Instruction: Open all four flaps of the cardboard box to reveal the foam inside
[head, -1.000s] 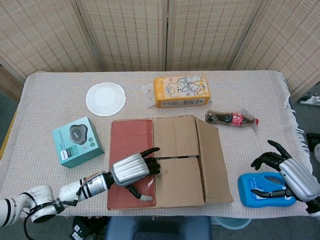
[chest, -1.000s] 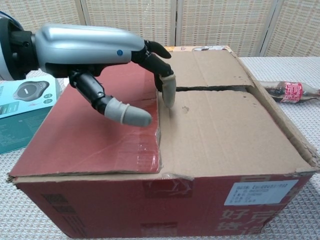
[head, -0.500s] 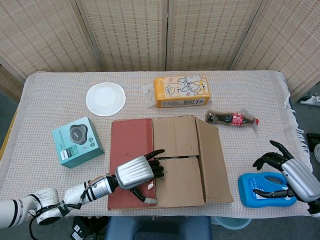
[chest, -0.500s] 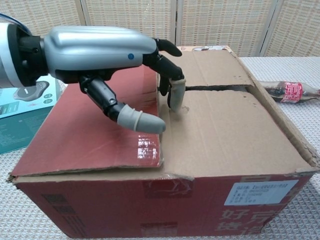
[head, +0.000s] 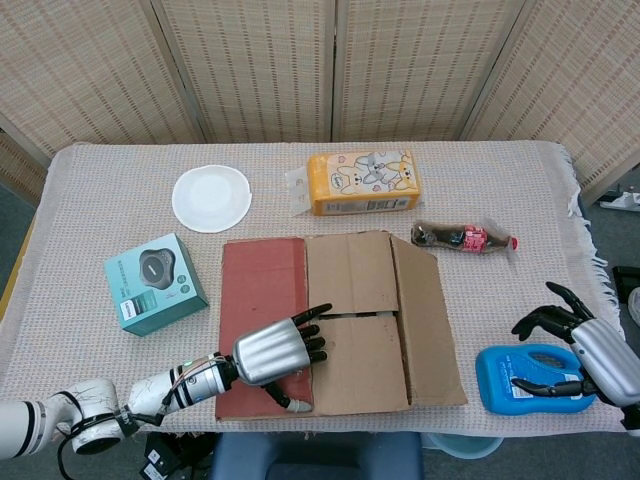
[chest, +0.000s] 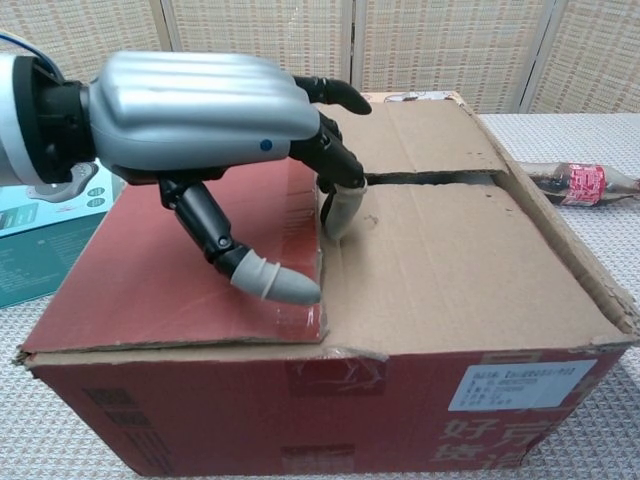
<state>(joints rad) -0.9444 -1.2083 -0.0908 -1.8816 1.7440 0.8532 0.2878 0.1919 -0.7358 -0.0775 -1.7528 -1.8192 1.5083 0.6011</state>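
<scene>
Cardboard box (head: 335, 325) sits at the near edge of the counter (head: 100, 200), and every other item is placed here relative to it. All flaps lie flat except the right one, which is open and slopes outward; no foam is visible. The red left flap (chest: 190, 265) overlaps the brown inner flaps (chest: 440, 250), and a dark seam (chest: 430, 178) runs between the two brown panels.

Left hand (chest: 205, 125) is over the box top, at the free edge of the red flap. Its fingers are spread and hold nothing. One fingertip (chest: 340, 210) presses on the brown panel right at the seam, and the thumb tip (chest: 285, 288) touches the red flap's edge near the front. Whether any tip has got under the edge cannot be told from either view.

Right hand (head: 580, 350) is well to the right of the box, resting over a blue bottle (head: 530, 380) with fingers loosely apart; it does not appear to grip it.

Assessment: the step in hand is lifting the red flap. To do it cleanly, the fingertips should hook beneath that free edge rather than push down on the brown panel, then swing the flap outward to the left about its fold. Downward pressure risks pinning the flap shut.

Beyond the box stand a yellow tissue pack (head: 362, 183) and a white plate (head: 211, 198); a teal carton (head: 155, 283) lies to its left, a wrapped cola bottle (head: 462, 238) off its far right corner.
</scene>
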